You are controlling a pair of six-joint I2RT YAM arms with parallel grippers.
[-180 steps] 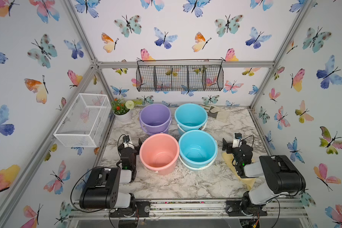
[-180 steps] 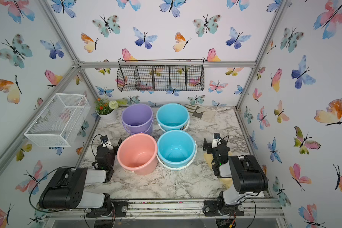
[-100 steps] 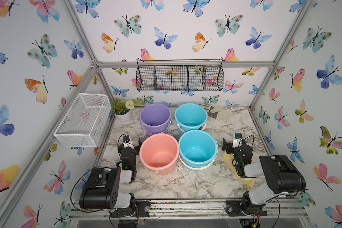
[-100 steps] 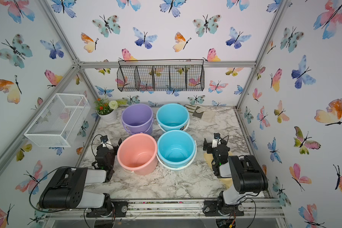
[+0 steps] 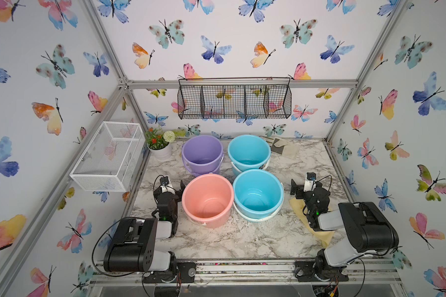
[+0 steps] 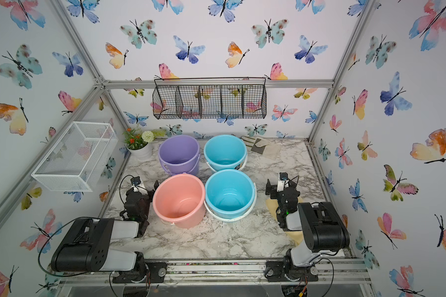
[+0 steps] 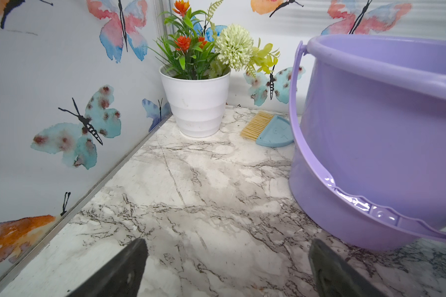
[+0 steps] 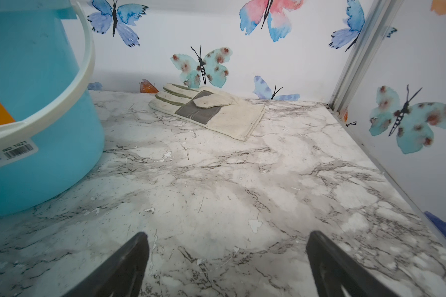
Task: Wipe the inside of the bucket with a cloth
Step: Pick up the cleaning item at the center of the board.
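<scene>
A purple bucket (image 5: 202, 154) and a blue bucket (image 5: 249, 151) stand at the back, with a pink bucket (image 5: 207, 198) and a second blue bucket (image 5: 258, 194) in front of them. The pale yellow cloth (image 5: 323, 235) lies flat on the marble table at the right, mostly under my right arm. My right gripper (image 5: 303, 185) stands open over the table beyond the cloth, holding nothing (image 8: 227, 254). Left of the pink bucket, my left gripper (image 5: 170, 184) is open and empty (image 7: 227, 257), with the purple bucket (image 7: 381, 138) close beside it.
A beige glove with a grey patch (image 5: 281, 149) lies at the back right. A white flower pot (image 5: 161, 151) stands at the back left, with a small blue brush (image 7: 268, 129) next to it. A white mesh basket (image 5: 108, 159) and a black wire basket (image 5: 234, 101) hang on the walls.
</scene>
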